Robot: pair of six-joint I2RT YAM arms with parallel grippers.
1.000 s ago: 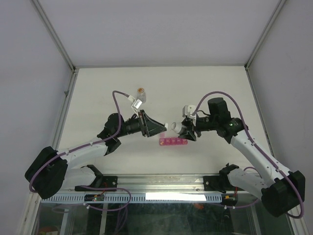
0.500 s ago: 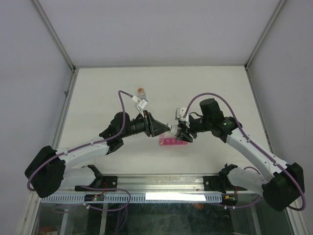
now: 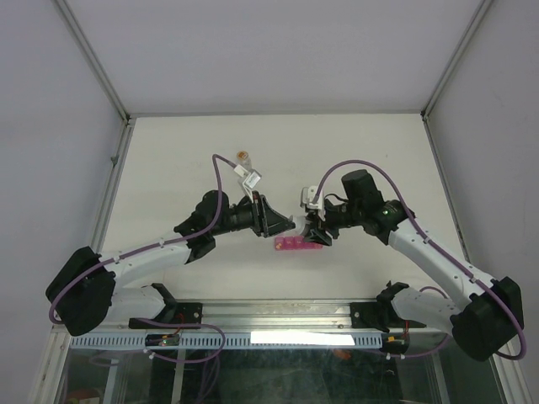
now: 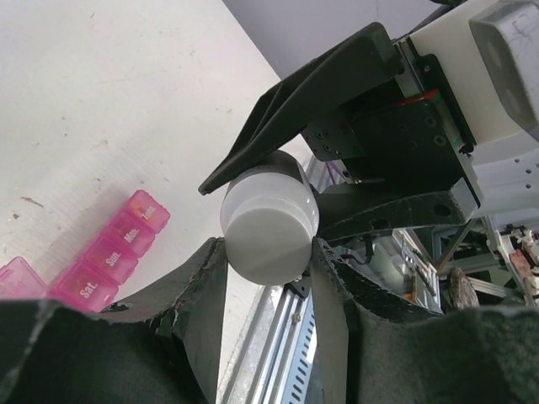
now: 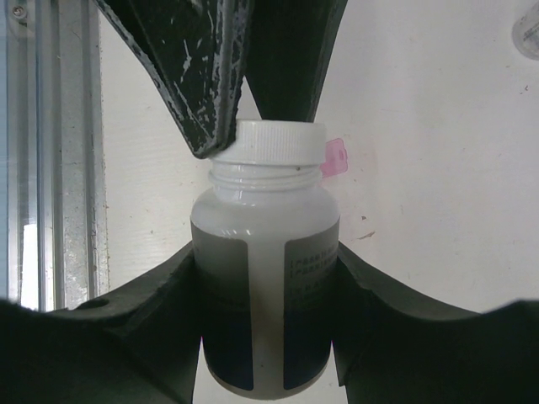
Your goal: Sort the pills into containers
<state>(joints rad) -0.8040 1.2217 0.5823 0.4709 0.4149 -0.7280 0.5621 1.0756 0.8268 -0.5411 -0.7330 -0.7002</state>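
Observation:
My right gripper (image 5: pixel 268 295) is shut on the body of a white bottle with a dark label (image 5: pixel 265 286), held above the table. My left gripper (image 4: pixel 269 252) is shut on that bottle's white cap (image 4: pixel 269 220), seen end-on. In the top view the two grippers meet at the cap (image 3: pixel 300 223), left gripper (image 3: pixel 288 223) from the left, right gripper (image 3: pixel 313 229) from the right. The pink pill-organiser strip (image 3: pixel 298 245) lies on the table just below them. It also shows in the left wrist view (image 4: pixel 109 248); a corner shows in the right wrist view (image 5: pixel 334 157).
A small clear bottle with orange-brown contents (image 3: pixel 242 156) stands at the back of the table; it also peeks into the right wrist view (image 5: pixel 527 29). The metal rail (image 3: pixel 278 313) runs along the table's near edge.
The left gripper has moved slightly right, still closed on the bottle's cap. The right gripper with the bottle has shifted slightly left towards it, above the pink strip.

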